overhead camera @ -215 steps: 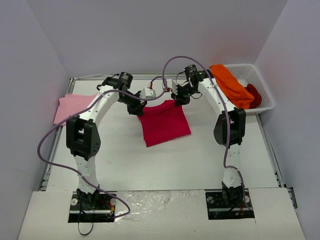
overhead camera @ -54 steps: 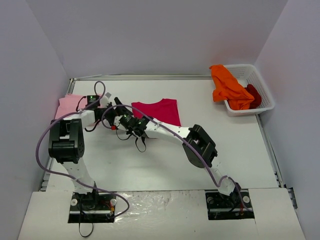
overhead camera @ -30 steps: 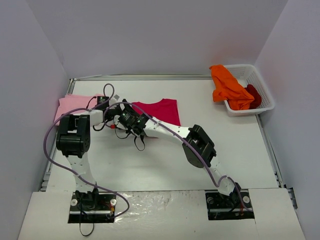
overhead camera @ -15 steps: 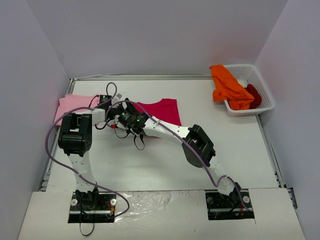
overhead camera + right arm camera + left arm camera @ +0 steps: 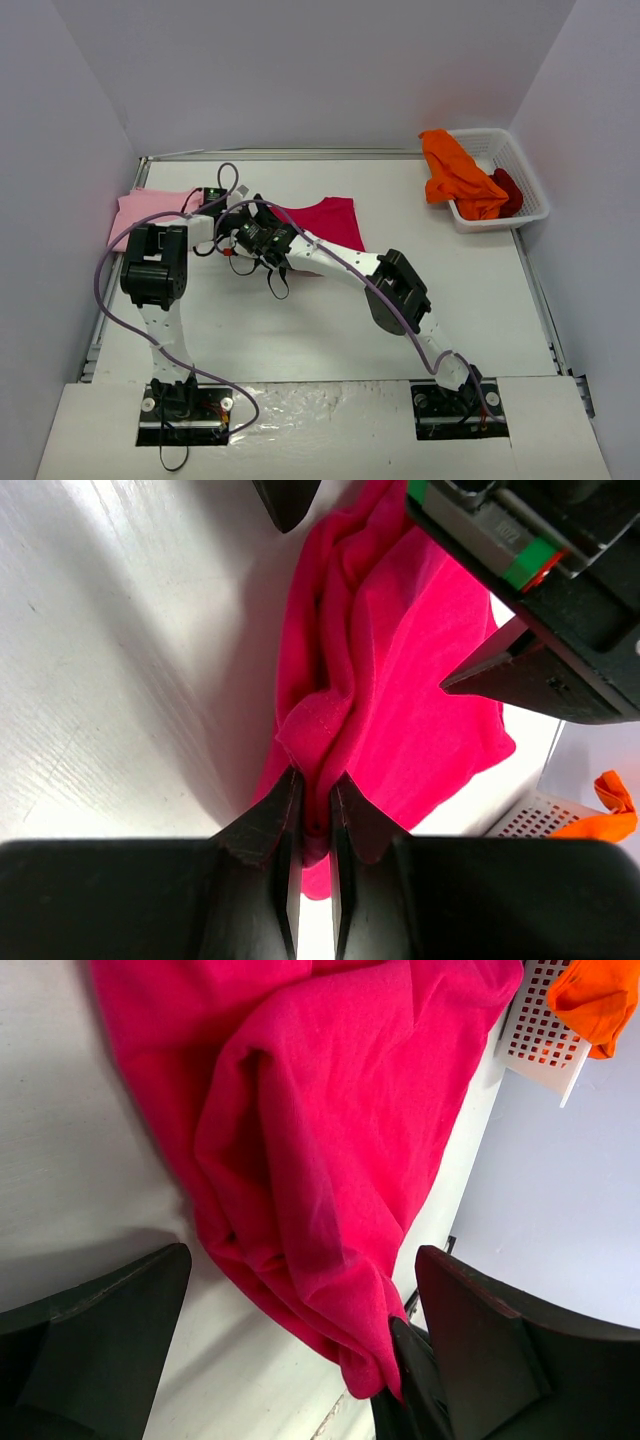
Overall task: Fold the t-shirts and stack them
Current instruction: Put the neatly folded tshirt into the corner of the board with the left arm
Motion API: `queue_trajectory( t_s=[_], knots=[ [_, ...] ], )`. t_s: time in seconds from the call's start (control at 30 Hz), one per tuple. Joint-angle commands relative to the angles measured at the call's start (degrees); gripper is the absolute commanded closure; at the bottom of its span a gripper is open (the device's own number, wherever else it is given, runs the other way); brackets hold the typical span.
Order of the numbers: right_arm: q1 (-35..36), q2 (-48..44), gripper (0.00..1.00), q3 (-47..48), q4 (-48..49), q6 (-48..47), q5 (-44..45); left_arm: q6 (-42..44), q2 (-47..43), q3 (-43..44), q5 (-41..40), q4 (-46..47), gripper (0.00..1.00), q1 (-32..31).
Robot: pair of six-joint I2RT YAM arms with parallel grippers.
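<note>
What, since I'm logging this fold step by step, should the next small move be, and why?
Probably close the left claw on the magenta shirt: its fingers stand wide open either side of the bunched cloth, while the right claw is pinching a fold, so both could then spread it flat.

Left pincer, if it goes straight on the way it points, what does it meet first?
The crimson-magenta t-shirt: its bunched fold lies just ahead, inside the open left pincer, though depth is hard to judge.
</note>
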Motion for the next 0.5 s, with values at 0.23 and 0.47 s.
queue_trajectory(
  t_s=[0.23,0.47],
  knots=[
    [1.9,-0.37,1.0,6.67,2.75,0.09,0.2,0.27,2.76,1.86,0.36,0.1,0.11,-4.28],
    [1.99,-0.02,1.0,7.28,2.4,0.0,0.2,0.01,4.95,3.26,1.41,0.19,0.25,-5.6]
  ],
)
